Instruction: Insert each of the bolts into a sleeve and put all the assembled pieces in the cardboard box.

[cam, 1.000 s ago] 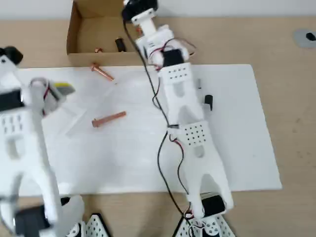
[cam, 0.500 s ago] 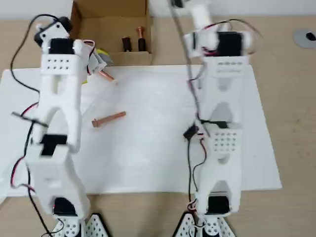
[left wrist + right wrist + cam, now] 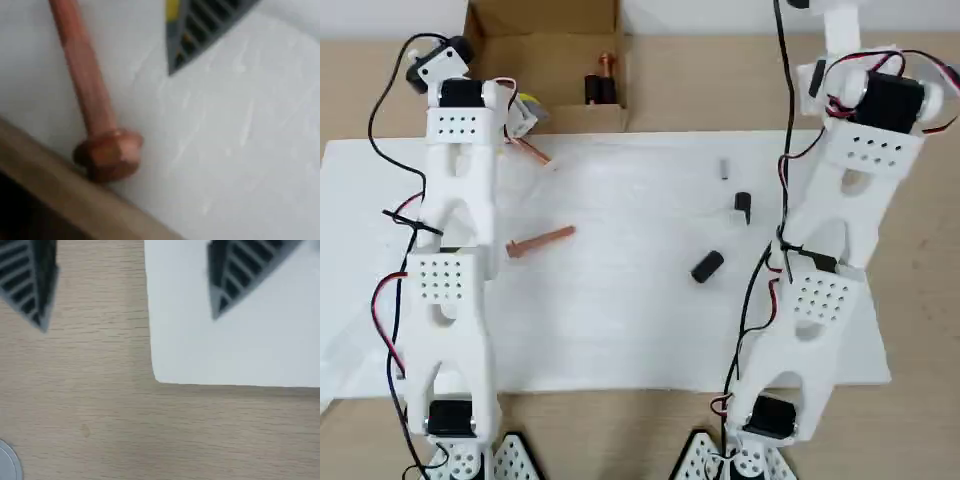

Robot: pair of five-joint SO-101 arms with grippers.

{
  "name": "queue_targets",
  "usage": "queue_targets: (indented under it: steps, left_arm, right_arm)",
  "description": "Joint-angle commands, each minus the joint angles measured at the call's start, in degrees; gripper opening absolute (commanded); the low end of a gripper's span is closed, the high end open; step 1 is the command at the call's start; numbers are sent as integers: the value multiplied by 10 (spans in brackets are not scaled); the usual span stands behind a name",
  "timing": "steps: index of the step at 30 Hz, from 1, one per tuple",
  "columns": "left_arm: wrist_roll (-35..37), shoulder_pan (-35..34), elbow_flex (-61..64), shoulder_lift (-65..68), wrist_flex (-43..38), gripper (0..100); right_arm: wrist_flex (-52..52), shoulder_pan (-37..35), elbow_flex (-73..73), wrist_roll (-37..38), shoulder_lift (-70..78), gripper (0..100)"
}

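The cardboard box (image 3: 480,60) stands at the back left, holding a copper bolt in a black sleeve (image 3: 600,85). A loose copper bolt (image 3: 528,148) lies on the white mat just in front of the box. My left gripper (image 3: 523,118) hangs open right over it. In the left wrist view the bolt (image 3: 95,115) lies beside one ribbed fingertip (image 3: 200,35), its head against the box wall (image 3: 50,205). A second bolt (image 3: 540,241) lies mid-mat. Two black sleeves (image 3: 708,266) (image 3: 742,206) lie right of centre. My right gripper (image 3: 130,315) is open over the mat's far right corner (image 3: 155,377).
The white mat (image 3: 620,330) covers most of the wooden table (image 3: 910,250). A small grey piece (image 3: 725,168) lies near the sleeves. A grey disc (image 3: 935,75) sits at the far right edge. Black cables run along both arms.
My left arm swung from the left edge up to the bolt by the box. My right arm drew back from the box to the far right, uncovering the sleeves.
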Motion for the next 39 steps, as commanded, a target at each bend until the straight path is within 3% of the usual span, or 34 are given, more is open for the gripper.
queue_targets:
  steps: [1, 12, 19, 33, 39]
  left_arm:
    - [1, -7, -73, 22, -11, 336]
    - [3, 2, -150, 131, -11, 319]
    - [4, 2, -156, 139, -11, 0]
    - [4, -4, -156, 135, 5, 3]
    - [-25, -24, -254, 106, 75, 3]
  right_arm:
    - [7, 5, -9, 4, -44, 246]
    - [7, -8, 70, 1, -46, 246]
    - [7, -12, 72, 1, -46, 246]
    - [7, -13, 74, 1, -46, 246]
    - [7, -13, 74, 1, -44, 246]
